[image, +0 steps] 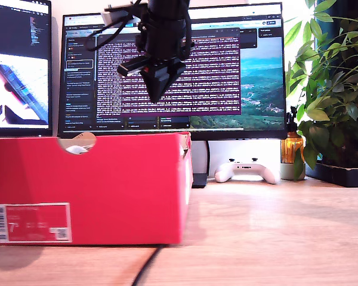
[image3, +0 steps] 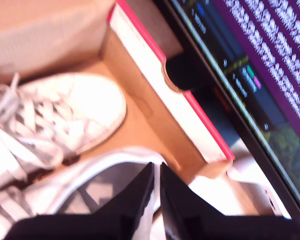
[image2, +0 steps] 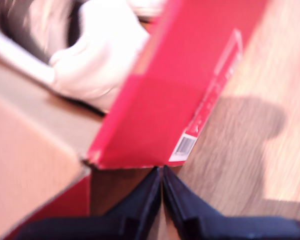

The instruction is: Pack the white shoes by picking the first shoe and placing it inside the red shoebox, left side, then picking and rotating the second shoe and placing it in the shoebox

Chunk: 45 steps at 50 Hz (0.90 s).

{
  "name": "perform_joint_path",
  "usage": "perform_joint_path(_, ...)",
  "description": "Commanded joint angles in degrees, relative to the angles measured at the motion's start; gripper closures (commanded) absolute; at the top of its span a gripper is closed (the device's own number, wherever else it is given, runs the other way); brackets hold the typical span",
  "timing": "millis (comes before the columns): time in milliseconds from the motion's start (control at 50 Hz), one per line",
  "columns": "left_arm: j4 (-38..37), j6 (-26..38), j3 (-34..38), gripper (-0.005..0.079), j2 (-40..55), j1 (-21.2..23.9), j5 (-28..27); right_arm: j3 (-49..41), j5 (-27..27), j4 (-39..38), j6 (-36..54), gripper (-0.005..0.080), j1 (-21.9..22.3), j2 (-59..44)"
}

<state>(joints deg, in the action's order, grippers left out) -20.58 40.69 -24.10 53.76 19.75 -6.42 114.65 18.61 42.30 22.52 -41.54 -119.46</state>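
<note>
Two white sneakers lie inside the red shoebox (image: 86,185), which stands on the wooden desk (image: 268,232) at the exterior view's left. From that view only a sliver of white shows through the half-round notch (image: 77,143) in the box's top edge. In the second wrist view one white shoe (image3: 60,120) rests on the brown cardboard floor with its rounded toe toward the far wall and its laces showing, and the other white shoe (image3: 95,185) lies just beside it, its opening directly under my second gripper (image3: 156,175), whose dark fingers are pressed together with nothing between them. In the first wrist view a white shoe (image2: 100,60) shows blurred inside the box, past the red wall and the barcode label (image2: 185,145); my first gripper (image2: 160,180) hangs over a corner of the box, its jaws clenched on nothing. In the exterior view an arm (image: 158,47) hangs above the box in front of a monitor (image: 227,71) full of text. A white game controller (image: 246,171) lies on the desk under the screen, with an amber bottle (image: 291,149) and a leafy plant (image: 331,89) at the exterior view's right.
</note>
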Motion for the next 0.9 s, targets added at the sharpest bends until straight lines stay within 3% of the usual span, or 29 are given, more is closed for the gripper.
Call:
perform_joint_path(0,-0.1,-2.3,0.2,0.0764,0.2,0.3,-0.6,0.2,0.0,0.6,-0.3,0.0754,0.1,1.0)
perform_joint_path(100,-3.3,-4.8,-0.5,0.0764,0.1,0.3,-0.7,0.2,0.0,0.9,-0.3,0.0754,0.1,1.0)
perform_joint_path(620,-23.4,-5.3,-7.5,0.0755,-9.8,2.0,-2.1,0.2,0.0,1.4,-4.0,0.0754,1.6,1.0)
perform_joint_path(880,-24.0,-8.3,-10.9,0.0765,-14.1,2.0,-4.5,0.2,0.0,6.6,-14.1,0.0754,4.1,1.2)
